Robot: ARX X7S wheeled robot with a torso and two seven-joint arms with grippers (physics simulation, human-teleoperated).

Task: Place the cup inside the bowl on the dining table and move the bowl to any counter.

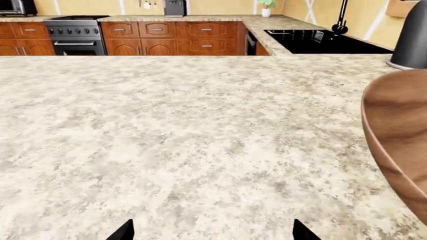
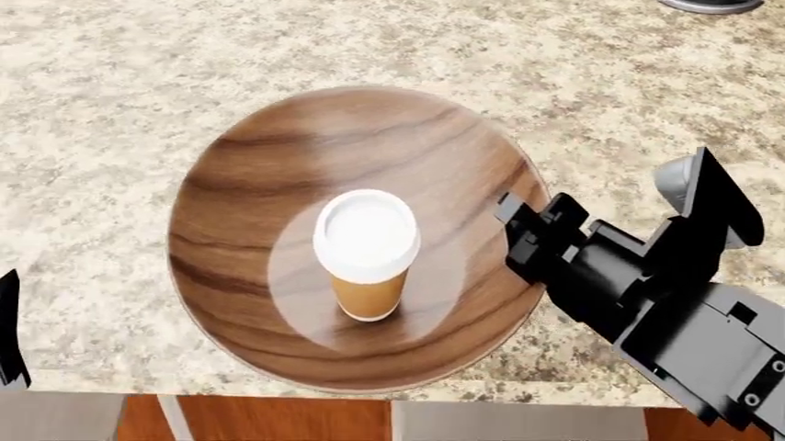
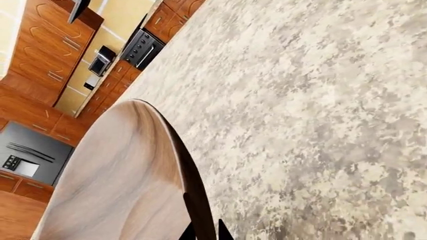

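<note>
The right tool (image 2: 521,230) pinches the stiff wooden bowl's (image 2: 245,184) thin rim; the lidded paper cup (image 2: 366,253) inside could tip; left tool (image 1: 212,232) spread, holding nothing.

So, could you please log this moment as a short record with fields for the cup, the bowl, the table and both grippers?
cup: cup upright, lid on, standing inside the bowl near its middle
bowl: bowl held above the dining table, close to its near edge
dining table: dining table pale speckled granite
right gripper: right gripper at the bowl's right rim, fingers either side of the wall, apparently gripping it
left gripper: left gripper open, low over the table, bowl off to one side, holding nothing
</note>
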